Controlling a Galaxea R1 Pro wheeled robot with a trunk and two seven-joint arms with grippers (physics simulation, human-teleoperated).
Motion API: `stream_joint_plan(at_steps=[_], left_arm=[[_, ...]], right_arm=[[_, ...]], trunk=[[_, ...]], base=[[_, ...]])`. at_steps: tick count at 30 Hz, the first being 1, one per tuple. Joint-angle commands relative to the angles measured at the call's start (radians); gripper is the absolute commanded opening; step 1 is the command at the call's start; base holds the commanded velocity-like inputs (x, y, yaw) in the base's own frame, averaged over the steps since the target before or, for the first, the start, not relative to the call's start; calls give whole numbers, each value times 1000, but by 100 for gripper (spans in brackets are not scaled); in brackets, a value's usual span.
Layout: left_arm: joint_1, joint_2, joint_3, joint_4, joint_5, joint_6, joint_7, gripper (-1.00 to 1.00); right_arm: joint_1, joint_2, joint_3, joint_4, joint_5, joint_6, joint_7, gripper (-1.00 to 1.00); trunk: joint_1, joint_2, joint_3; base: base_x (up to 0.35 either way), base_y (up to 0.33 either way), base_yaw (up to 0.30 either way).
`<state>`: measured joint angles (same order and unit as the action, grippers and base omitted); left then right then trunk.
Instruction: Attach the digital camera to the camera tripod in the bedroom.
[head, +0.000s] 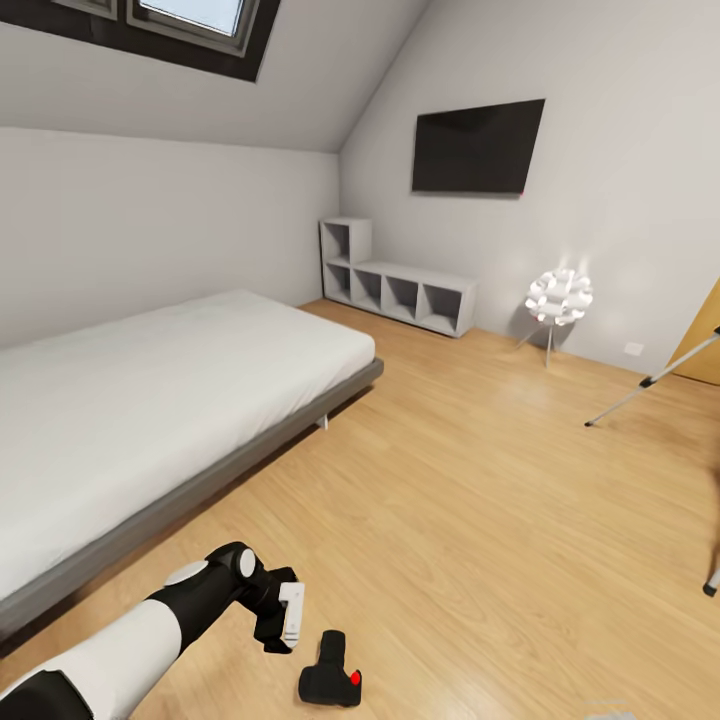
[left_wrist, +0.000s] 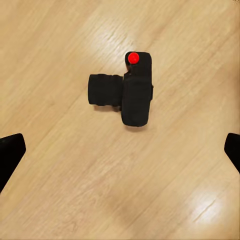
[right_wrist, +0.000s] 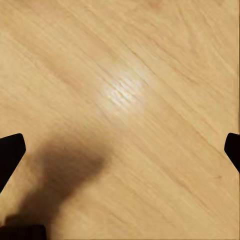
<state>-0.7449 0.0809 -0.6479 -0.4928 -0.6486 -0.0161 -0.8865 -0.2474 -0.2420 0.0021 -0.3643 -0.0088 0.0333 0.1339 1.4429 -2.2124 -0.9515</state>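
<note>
The digital camera (head: 331, 677) lies on the light wood floor near the bottom of the head view, lens pointing away from me, its red button (head: 355, 679) showing. My left gripper (head: 285, 622) hovers just left of it and above it. In the left wrist view the camera (left_wrist: 127, 91) sits on the planks beyond the widely spread fingertips (left_wrist: 10, 155), untouched, so the left gripper (left_wrist: 120, 152) is open. Of the camera tripod, one silver leg (head: 650, 383) and a second foot (head: 712, 582) reach in at the right edge. My right gripper (right_wrist: 120, 152) is open over bare floor.
A grey-framed white bed (head: 150, 400) runs along the left, close to my left arm. White cube shelves (head: 400, 290), a wall-mounted black screen (head: 478, 147) and a white ball lamp (head: 558, 297) stand at the far wall. A wooden door (head: 702, 350) is at the right.
</note>
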Motion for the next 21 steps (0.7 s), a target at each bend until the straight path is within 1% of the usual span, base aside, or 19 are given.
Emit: stream_joint_plan(at_steps=[1, 2, 4, 8, 11, 15, 18, 21], left_arm=[[-2, 1, -3, -2, -4, -9, -7, 100], [-2, 1, -3, -2, -4, -9, -7, 100], [-5, 2, -2, -3, -4, -20, -19, 100], [-14, 2, -1, -4, -3, -31, -33, 100], [-19, 1, -1, -4, -3, -35, -39, 100], [-27, 3, -1, -4, -3, -37, -49, 100], [-34, 5, 0, -4, -1, -39, -54, 100], [-37, 5, 2, -3, 1, -40, -55, 100]], right_arm=[[-18, 0, 0, -21, -2, 31, 3, 100], [-18, 0, 0, -21, -2, 31, 3, 100], [-54, 0, -2, -63, -2, 109, 3, 100], [-126, 2, -3, -171, -6, 288, 3, 100], [-173, 3, -4, -251, -19, 388, 2, 100], [-233, 4, -4, -316, -62, 480, 0, 100], [-287, 5, -3, -339, -93, 543, -3, 100], [-334, 6, -3, -351, -110, 592, -4, 100]], trunk=[[4, -8, -4], [8, -15, -7], [15, -29, -14], [31, -57, -26], [42, -78, -36], [57, -106, -48], [69, -127, -58], [80, -148, -67]], base=[[0, 0, 0], [0, 0, 0], [0, 0, 0], [0, 0, 0], [0, 0, 0], [0, 0, 0], [0, 0, 0], [0, 0, 0]])
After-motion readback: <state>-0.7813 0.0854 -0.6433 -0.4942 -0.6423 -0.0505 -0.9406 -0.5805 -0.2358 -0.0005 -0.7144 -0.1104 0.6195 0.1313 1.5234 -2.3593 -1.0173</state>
